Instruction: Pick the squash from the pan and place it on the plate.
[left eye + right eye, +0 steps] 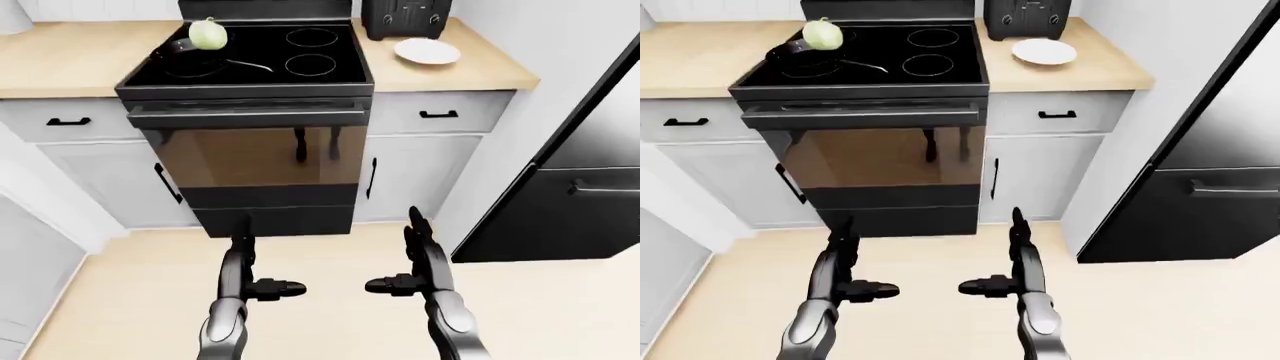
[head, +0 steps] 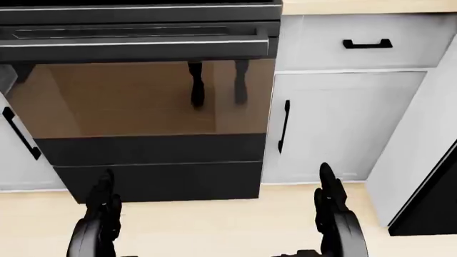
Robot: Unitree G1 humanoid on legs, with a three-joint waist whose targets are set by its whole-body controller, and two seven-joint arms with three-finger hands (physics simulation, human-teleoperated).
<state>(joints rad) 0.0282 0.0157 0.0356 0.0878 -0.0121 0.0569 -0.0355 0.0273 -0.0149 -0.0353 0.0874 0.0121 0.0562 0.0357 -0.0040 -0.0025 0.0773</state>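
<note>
On the black glass-top stove (image 1: 250, 56), far-left burner: pale green round squash (image 1: 208, 34) sits in a small black frying pan (image 1: 190, 54), handle toward stove centre. Round white plate (image 1: 427, 51) lies on the wood worktop (image 1: 460, 69) just right of the stove, beside a black toaster (image 1: 403, 16). Judged: squash firm, fairly light, smooth skin, may roll or slip; take it across its widest part, from above. Left hand (image 1: 262, 285) and right hand (image 1: 402, 283) both open, empty, touching nothing, well short of the stove.
</note>
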